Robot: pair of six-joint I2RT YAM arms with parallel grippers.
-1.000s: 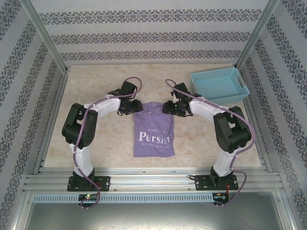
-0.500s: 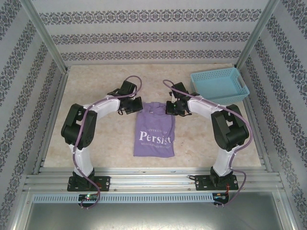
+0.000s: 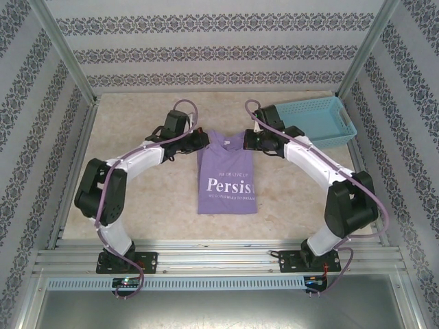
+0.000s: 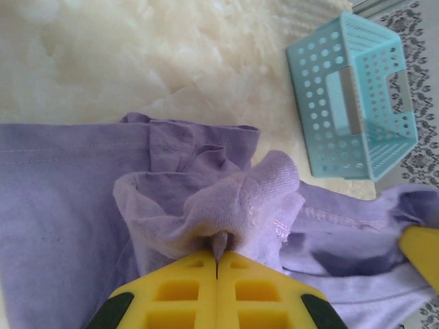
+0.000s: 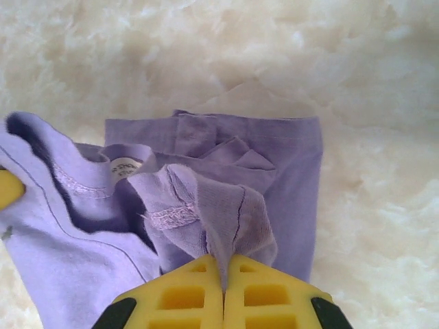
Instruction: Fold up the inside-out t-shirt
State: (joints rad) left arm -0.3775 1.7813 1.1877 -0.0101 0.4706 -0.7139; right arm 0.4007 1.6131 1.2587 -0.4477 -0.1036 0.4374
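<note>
The lavender inside-out t-shirt point(image 3: 226, 179) lies folded narrow on the table's middle, with pale lettering facing up. My left gripper point(image 3: 199, 140) is shut on a bunch of fabric at its far left corner, and my right gripper point(image 3: 250, 142) is shut on the far right corner. In the left wrist view the yellow jaws point(image 4: 217, 255) pinch a pale fold of the t-shirt point(image 4: 68, 199). In the right wrist view the jaws point(image 5: 223, 264) clamp a purple fold of the t-shirt point(image 5: 291, 171) beside the collar label point(image 5: 123, 169).
A light blue lattice basket point(image 3: 317, 122) stands at the back right, close behind the right arm, and also appears as the basket point(image 4: 353, 96) in the left wrist view. The tabletop point(image 3: 137, 116) is pale and mottled, with patterned walls on three sides.
Both grippers have closed on the t-shirt's far corners. Both arms have stretched toward the back wall, dragging the t-shirt a little farther back and to the right.
</note>
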